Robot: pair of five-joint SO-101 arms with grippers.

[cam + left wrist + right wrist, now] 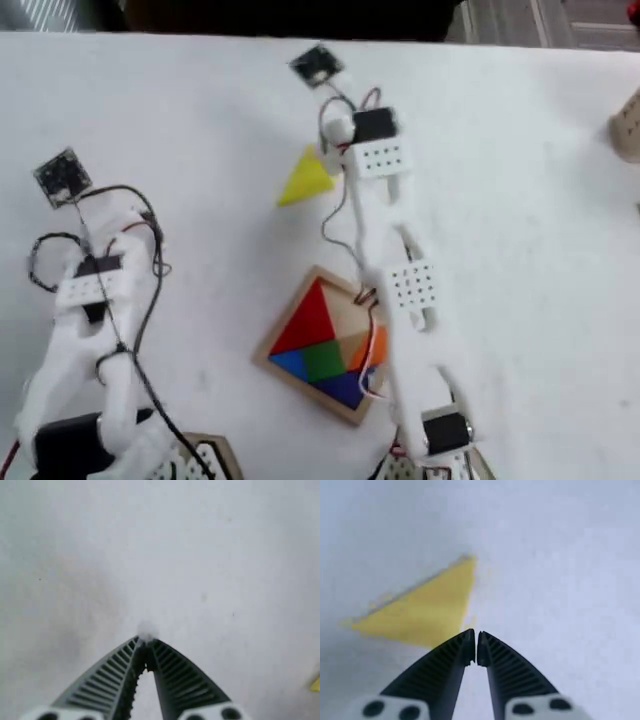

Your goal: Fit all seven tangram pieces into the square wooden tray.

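White table carries the tray near the front, with red, green, blue and orange pieces already bedded in it and a patch of bare wood between them. The yellow triangle lies flat on the table, well apart from the tray on its far side. The right gripper hangs just beside one edge of the triangle, jaws pressed together and holding nothing, probably placed to nudge or take it. The left gripper is likewise closed and empty over bare table, likely parked clear. The right arm crosses the tray's near-right side, so how many pieces are seated cannot be told.
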